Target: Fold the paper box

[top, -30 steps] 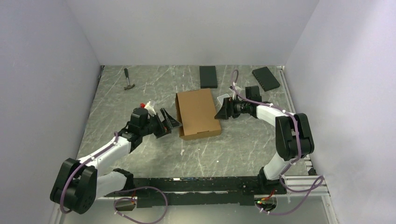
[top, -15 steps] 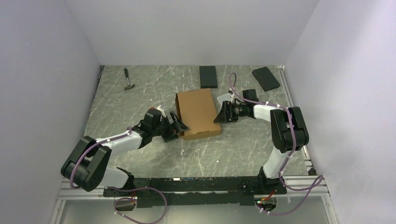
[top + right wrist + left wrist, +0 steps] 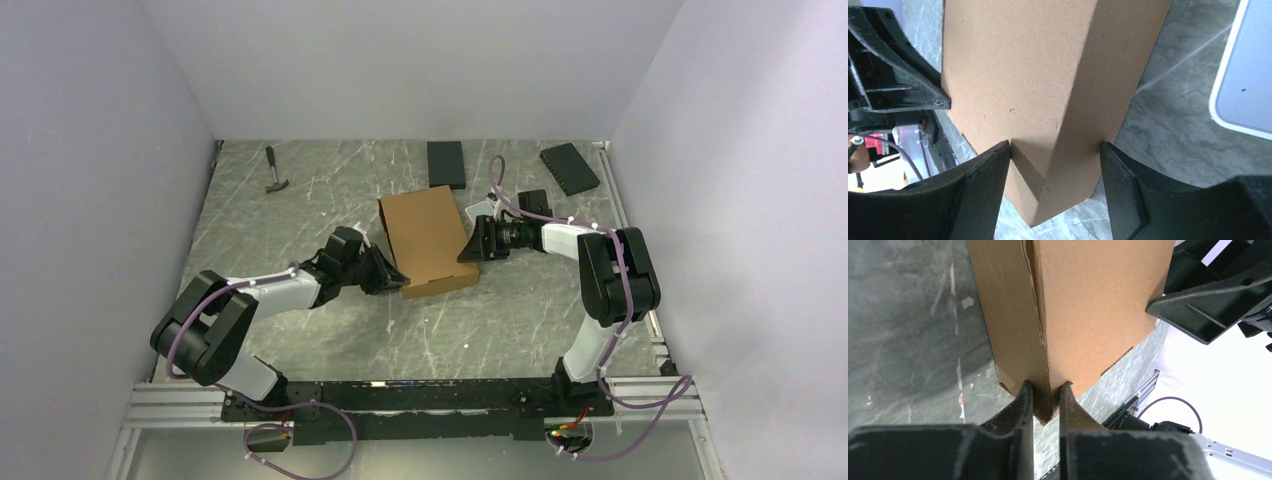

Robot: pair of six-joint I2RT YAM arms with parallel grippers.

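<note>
The paper box, mid-table, is looking nearly folded shut. Its near-left corner is being pinched by the left claw; its right edge is being straddled by the spread right claw.

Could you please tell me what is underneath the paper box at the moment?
The paper box lies on the grey marbled table. Only table shows around its edges; whatever is beneath its middle is covered.
</note>
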